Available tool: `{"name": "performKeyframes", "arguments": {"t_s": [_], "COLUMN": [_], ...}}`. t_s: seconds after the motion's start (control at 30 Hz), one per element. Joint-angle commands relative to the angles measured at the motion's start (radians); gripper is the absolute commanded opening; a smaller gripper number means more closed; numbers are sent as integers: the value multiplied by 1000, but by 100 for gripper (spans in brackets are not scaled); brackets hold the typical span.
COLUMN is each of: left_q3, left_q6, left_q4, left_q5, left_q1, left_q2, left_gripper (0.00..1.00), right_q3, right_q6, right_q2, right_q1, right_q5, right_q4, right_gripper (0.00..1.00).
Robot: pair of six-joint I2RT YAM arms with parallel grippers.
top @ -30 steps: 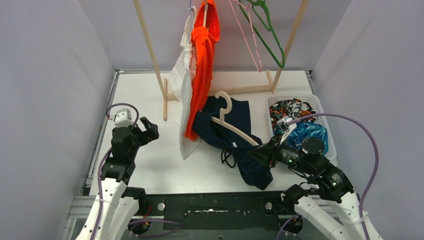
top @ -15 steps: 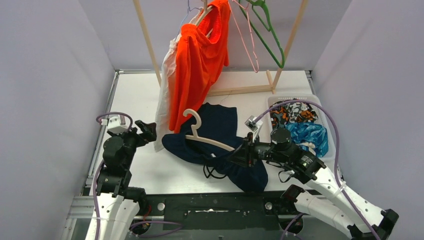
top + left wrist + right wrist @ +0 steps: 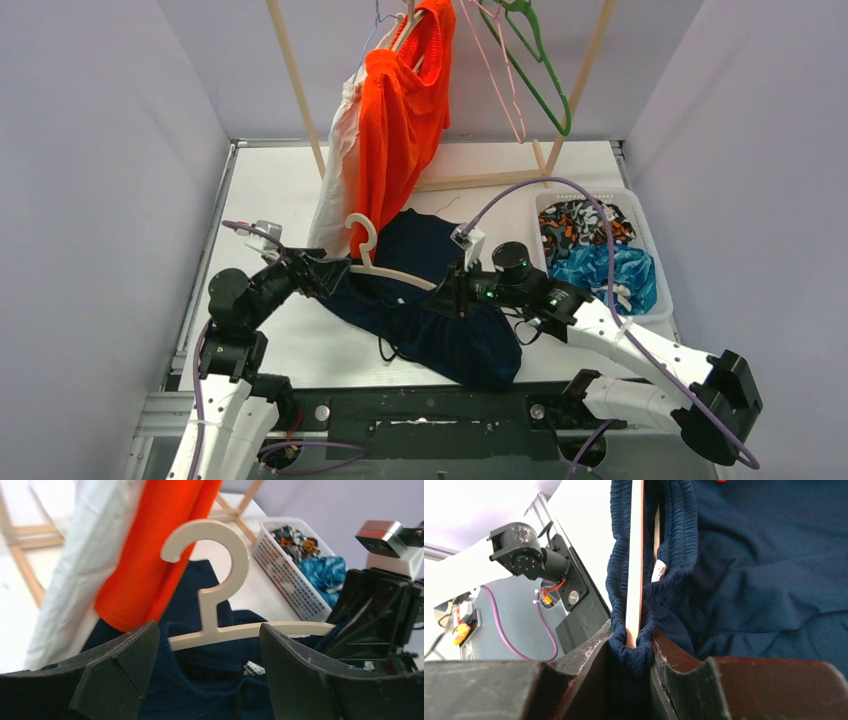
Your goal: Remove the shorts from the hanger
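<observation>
The dark navy shorts (image 3: pixel 450 335) lie on the table with a cream hanger (image 3: pixel 385 270) still through their waistband. My right gripper (image 3: pixel 447 297) is shut on the navy waistband (image 3: pixel 631 652) and the hanger's end (image 3: pixel 634 580). My left gripper (image 3: pixel 322 272) is open at the shorts' left side, its jaws either side of the hanger's bar (image 3: pixel 280 630) and navy fabric (image 3: pixel 210 680). Orange shorts (image 3: pixel 400 110) and white shorts (image 3: pixel 335 180) hang on the rack. Camouflage shorts (image 3: pixel 580 220) and blue leaf shorts (image 3: pixel 600 270) lie in the basket.
A white basket (image 3: pixel 652 262) stands at the right. The wooden rack (image 3: pixel 300 90) stands at the back with an empty green hanger (image 3: pixel 540 70) and a pink wire hanger (image 3: pixel 500 80). Purple cables loop above both arms.
My right gripper has pulled the navy shorts and hanger leftward. My left gripper has reached right to the hanger's left end. The hanging orange and white shorts have swung.
</observation>
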Motion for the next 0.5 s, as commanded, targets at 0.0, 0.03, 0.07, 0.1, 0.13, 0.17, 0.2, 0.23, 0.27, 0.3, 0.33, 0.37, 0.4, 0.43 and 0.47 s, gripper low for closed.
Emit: {"name": "performKeyframes", "arguments": {"t_s": [0.0, 0.03, 0.07, 0.1, 0.13, 0.17, 0.2, 0.23, 0.27, 0.3, 0.33, 0.37, 0.4, 0.43, 0.47], "left_q3": [-17, -10, -8, -13, -19, -20, -11, -4, -1, -4, -11, -17, -22, -24, -23], "left_q6": [-53, -51, -50, -51, -55, -56, -50, -41, -32, -31, -32, -36, -39, -40, -39], "left_q4": [120, 112, 109, 113, 117, 112, 93, 75, 66, 65, 68, 73, 77, 78, 75], "left_q5": [187, 195, 198, 202, 204, 204, 203, 198, 191, 184, 176, 172, 170, 167, 160], "left_q1": [-4, -5, -6, -8, -9, -10, -11, -11, -13, -13, -14, -16, -19, -24, -28], "left_q2": [67, 83, 96, 107, 118, 127, 136, 140, 140, 138, 134, 132, 132, 136, 140], "left_gripper": [69, 67, 65, 65, 63, 59, 55, 53, 50, 48, 46, 46, 45, 45, 45], "right_q3": [39, 44, 51, 56, 62, 68, 71, 72, 72, 72, 73, 76, 78, 78, 80], "right_q6": [7, 4, 0, -2, -2, -2, -4, -5, -6, -5, -2, 2, 6, 10, 14], "right_q2": [36, 44, 54, 63, 74, 81, 87, 92, 97, 98, 101, 103, 103, 103, 105], "right_q1": [57, 66, 74, 76, 79, 81, 84, 87, 88, 90, 92, 92, 94, 96, 99], "right_q5": [-28, -26, -26, -25, -25, -25, -25, -27, -28, -30, -30, -30, -30, -29, -27], "right_q4": [223, 226, 227, 226, 223, 222, 224, 228, 235, 240, 245, 249, 254, 261, 266], "right_gripper": [0, 0, 0, 0, 0, 0, 0, 0, 0, 0, 0, 0, 0, 0, 0]}}
